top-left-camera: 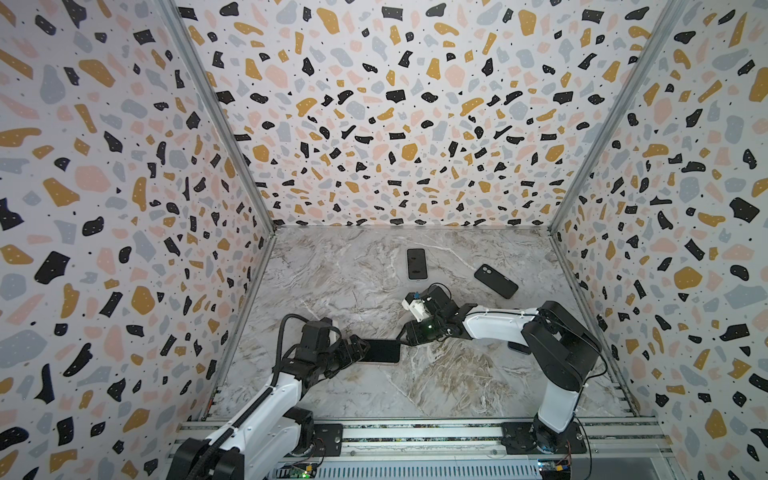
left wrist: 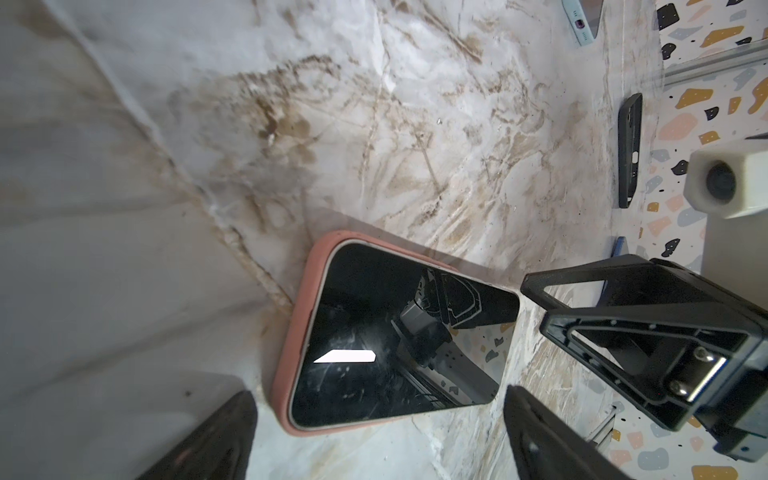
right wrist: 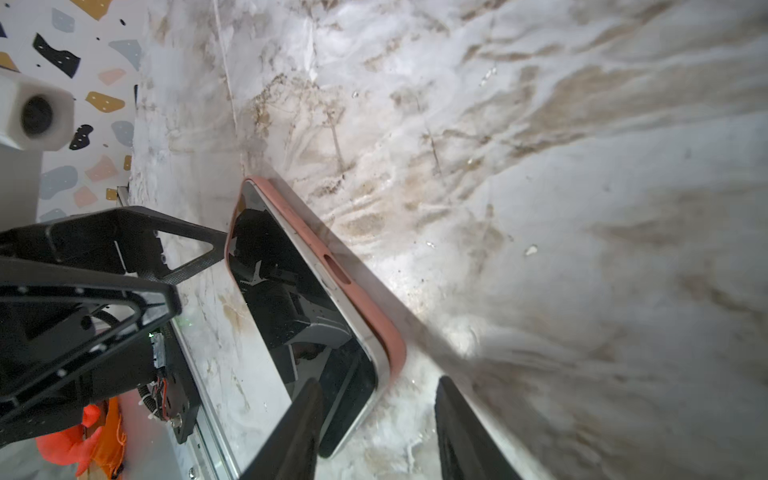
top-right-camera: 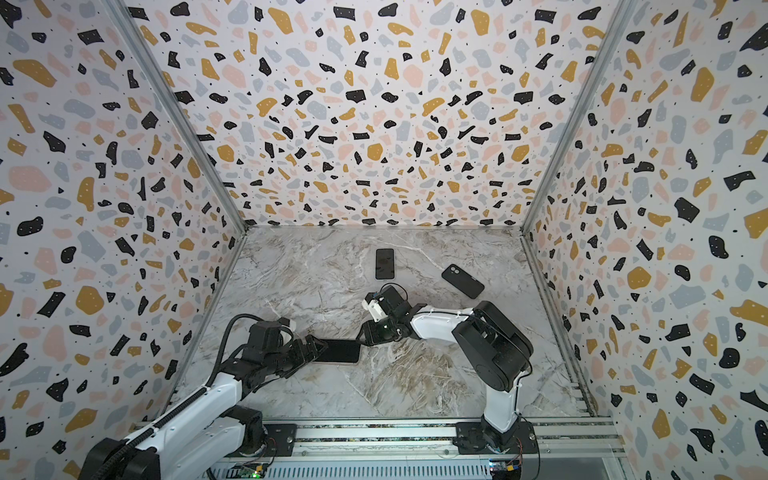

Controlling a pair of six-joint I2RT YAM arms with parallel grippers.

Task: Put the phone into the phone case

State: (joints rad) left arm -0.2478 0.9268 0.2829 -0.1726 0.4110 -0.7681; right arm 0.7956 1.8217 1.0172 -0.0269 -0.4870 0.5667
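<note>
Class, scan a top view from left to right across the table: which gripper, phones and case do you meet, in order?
left gripper → phone with the pink case → black-screened phone farther back → black phone case

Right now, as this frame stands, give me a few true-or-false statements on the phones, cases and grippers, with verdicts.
1. The phone between the left gripper and the right gripper lies screen up in a pink case. True.
2. The left gripper is shut. False: its jaws stand wide open, either side of that phone's end.
3. A black case lies on the table, apart from the second phone. True.
4. The second phone is lifted off the table. False: it lies flat, screen up, untouched.
</note>
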